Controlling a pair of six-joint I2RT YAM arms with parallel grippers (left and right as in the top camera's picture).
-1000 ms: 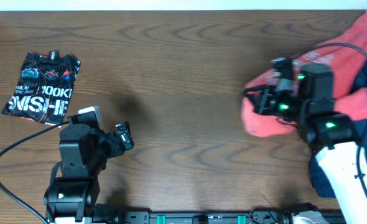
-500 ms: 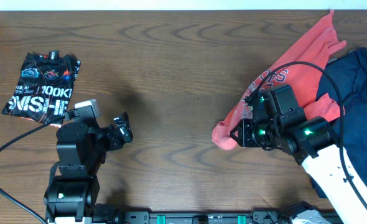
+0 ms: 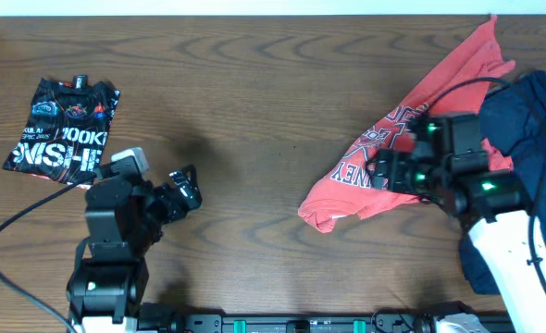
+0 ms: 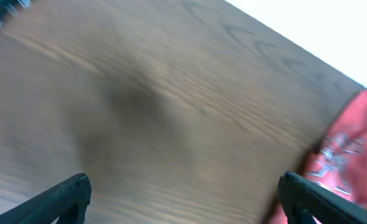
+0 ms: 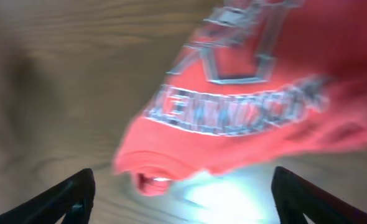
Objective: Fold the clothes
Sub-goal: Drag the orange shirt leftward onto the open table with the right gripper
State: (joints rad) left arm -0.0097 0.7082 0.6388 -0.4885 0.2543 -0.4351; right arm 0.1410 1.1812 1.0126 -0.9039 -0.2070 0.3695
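Coral-red cotton T-shirt (image 3: 342, 185): crumpled in a long diagonal strip on the dark brown wood-grain table (image 3: 254, 83). The white-and-navy block lettering faces up, and the near left end is rolled into a soft lump.
Hidden or unclear: from overhead, the black body of the right gripper (image 3: 381, 173) covers the middle of the T-shirt, so the lettering reads only in part. The right wrist view smears the lettering into a blur. The left wrist view is also blurred, and its right edge cuts off the T-shirt (image 4: 348, 155).
Right gripper state: poised over the lettered middle of the T-shirt, pointing toward the rolled end. Its black fingers (image 5: 65, 199) stand far apart with nothing between them. The T-shirt (image 5: 252, 93) lies well below the tips, and they do not touch the cloth.
Left gripper (image 3: 185, 190): well to the left of the T-shirt, above bare wood. Its fingers (image 4: 59, 199) are spread wide and hold nothing.
Navy-blue plain garment (image 3: 532, 129): bunched just right of the T-shirt with its edge against the red cloth. It lies partly under the white forearm and is cut off by the frame edge.
Black graphic-print tee (image 3: 65, 129): far left of the T-shirt, folded flat into a rough rectangle with pale printed lettering on top.
Glare: a bright patch on the wood just below the T-shirt's rolled hem in the right wrist view.
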